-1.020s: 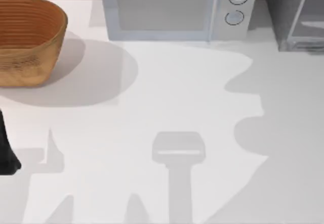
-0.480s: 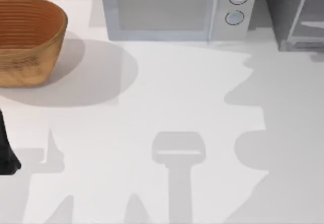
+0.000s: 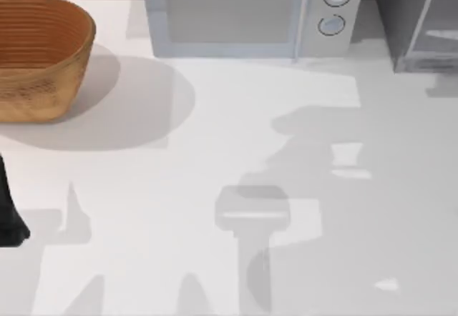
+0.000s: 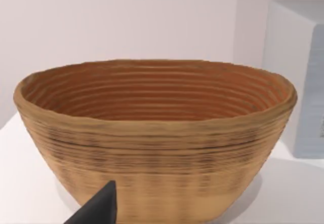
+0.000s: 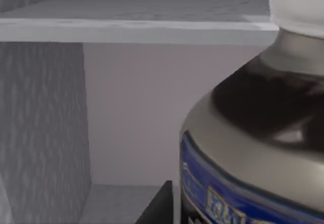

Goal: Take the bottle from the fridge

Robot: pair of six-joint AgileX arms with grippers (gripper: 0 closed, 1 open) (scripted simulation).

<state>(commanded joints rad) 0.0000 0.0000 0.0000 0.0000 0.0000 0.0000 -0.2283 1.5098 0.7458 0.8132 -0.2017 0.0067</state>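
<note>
One bottle [image 5: 253,133] stood upright in front of the fridge [image 3: 415,23] shelf [image 5: 136,24], at the table's [image 3: 236,151] back right | your right gripper [image 5: 157,209] sat close beside it, grip width: cannot tell | your left arm [image 3: 11,212] sat parked at the left edge, facing the basket [image 4: 152,138]; its grip: cannot tell | microwave [image 3: 243,12] stood behind.

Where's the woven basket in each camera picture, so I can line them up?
Top view: the basket sits at the table's far left, left of the microwave.
Left wrist view: the basket is straight ahead, close up, with what looks like the microwave's pale side beside it.
Right wrist view: faces into the fridge, with the bottle close by.
Shared landmark: the microwave, for the top and left wrist views.
</note>
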